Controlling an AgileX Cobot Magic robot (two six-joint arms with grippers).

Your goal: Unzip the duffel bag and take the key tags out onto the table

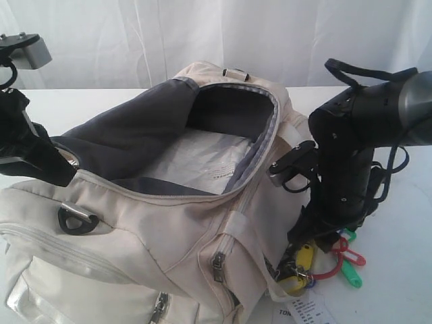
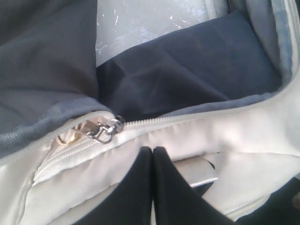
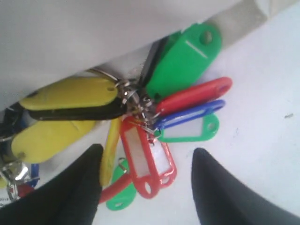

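The cream duffel bag lies on the white table with its top zip open, showing dark grey lining and clear plastic inside. The key tags, in yellow, red, green and blue, lie on the table against the bag's right end. My right gripper hangs just above them. In the right wrist view it is open, with a red tag of the key tags lying between its fingers. My left gripper is shut on the bag's cream side just below the zip pull.
A black D-ring on a pale webbing loop sits on the bag's near left side, close to my left gripper. A white paper barcode label lies at the front edge by the tags. A white curtain hangs behind the table.
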